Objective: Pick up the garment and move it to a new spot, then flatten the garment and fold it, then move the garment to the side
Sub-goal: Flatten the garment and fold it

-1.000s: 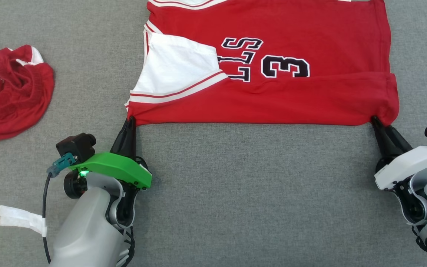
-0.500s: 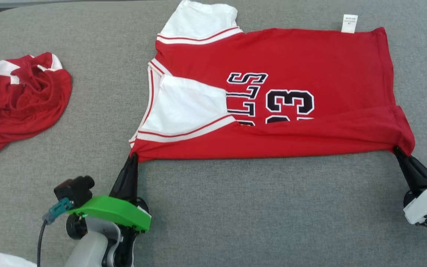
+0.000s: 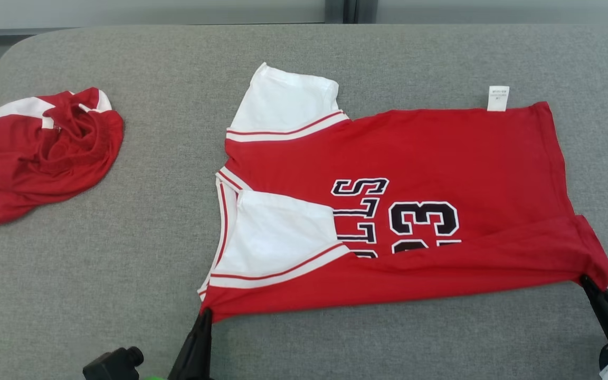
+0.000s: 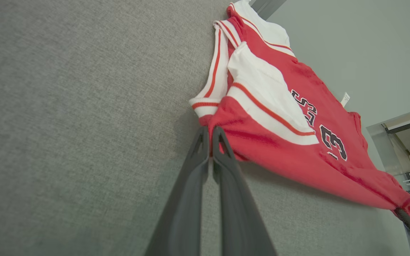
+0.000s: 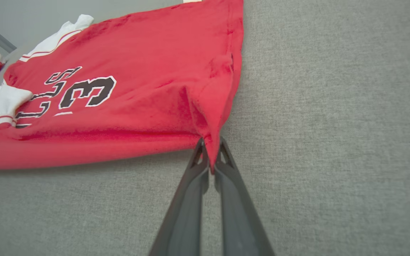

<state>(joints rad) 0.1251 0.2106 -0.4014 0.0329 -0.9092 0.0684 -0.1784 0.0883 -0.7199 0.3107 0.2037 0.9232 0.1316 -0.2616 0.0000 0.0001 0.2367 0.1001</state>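
A red jersey (image 3: pixel 430 158) with white sleeves and a black "3" lies spread on the grey surface (image 3: pixel 151 248), its near edge pulled taut. My left gripper (image 3: pixel 205 312) is shut on the jersey's near left corner, by the white sleeve. In the left wrist view the left gripper (image 4: pixel 210 132) pinches that red hem of the jersey (image 4: pixel 262 142). My right gripper (image 3: pixel 585 279) is shut on the near right corner, which lifts slightly. The right wrist view shows the right gripper (image 5: pixel 210 147) clamped on a peaked fold of the jersey (image 5: pixel 126 71).
A second red and white garment (image 3: pixel 40 153) lies crumpled at the far left. A white label (image 3: pixel 497 98) sticks out from the jersey's far edge. The surface's far edge (image 3: pixel 177 29) meets a wall at the top.
The picture has shifted downward, so the camera has tilted up and the arms have dropped toward the bottom edge. Both grippers still hold the same corners of the jersey.
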